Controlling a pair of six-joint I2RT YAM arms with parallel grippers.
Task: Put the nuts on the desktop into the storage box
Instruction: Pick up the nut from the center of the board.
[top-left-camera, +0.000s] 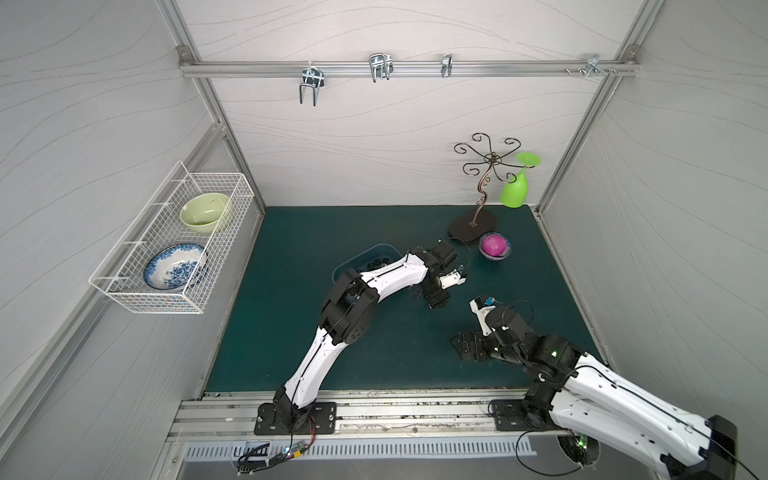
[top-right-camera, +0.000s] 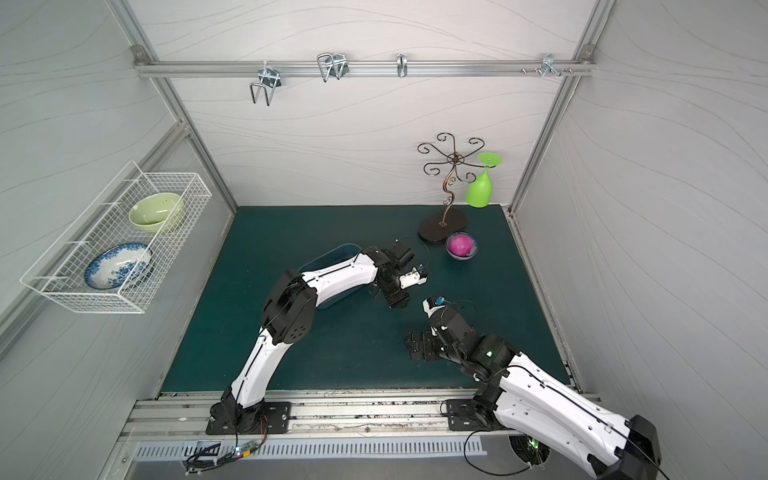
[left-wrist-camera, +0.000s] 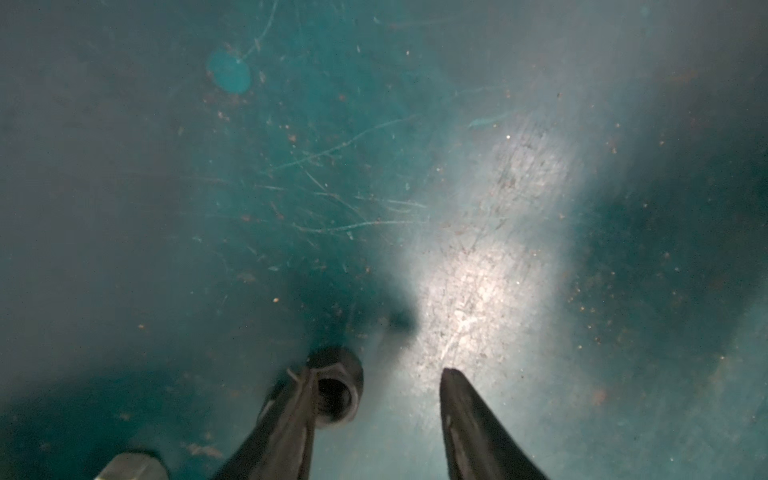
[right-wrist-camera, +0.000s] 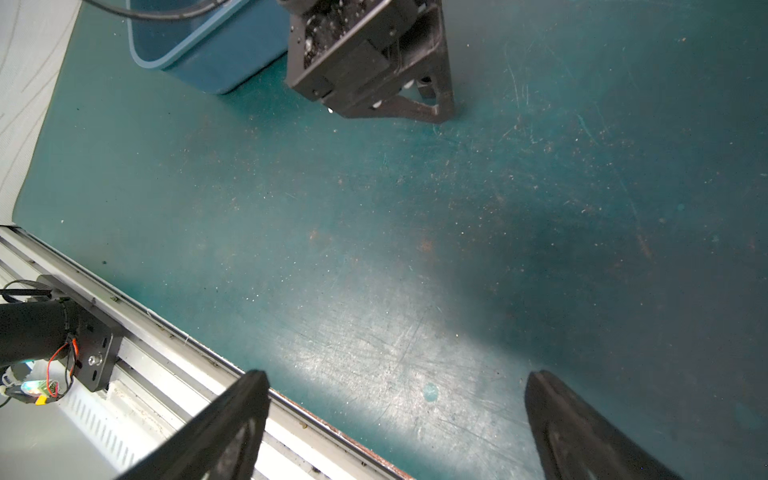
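In the left wrist view a dark nut (left-wrist-camera: 337, 390) lies on the desktop (left-wrist-camera: 374, 166) between the jaws of my left gripper (left-wrist-camera: 376, 374). It touches one finger (left-wrist-camera: 291, 415); the other finger stands well apart from it. A silver nut (left-wrist-camera: 133, 466) lies just outside the jaws. In both top views the left gripper (top-left-camera: 436, 300) (top-right-camera: 395, 300) points down beside the blue-grey storage box (top-left-camera: 365, 255) (top-right-camera: 328, 255), which my left arm partly hides. My right gripper (right-wrist-camera: 397, 378) (top-left-camera: 469, 345) hangs open and empty over the desktop near its front edge.
A small bowl with a magenta ball (top-left-camera: 494, 246) and a metal stand (top-left-camera: 471, 226) carrying a green glass (top-left-camera: 515, 191) stand at the back right. A white wire basket (top-left-camera: 174, 249) with two bowls hangs on the left wall. An aluminium rail (top-left-camera: 374, 411) edges the front.
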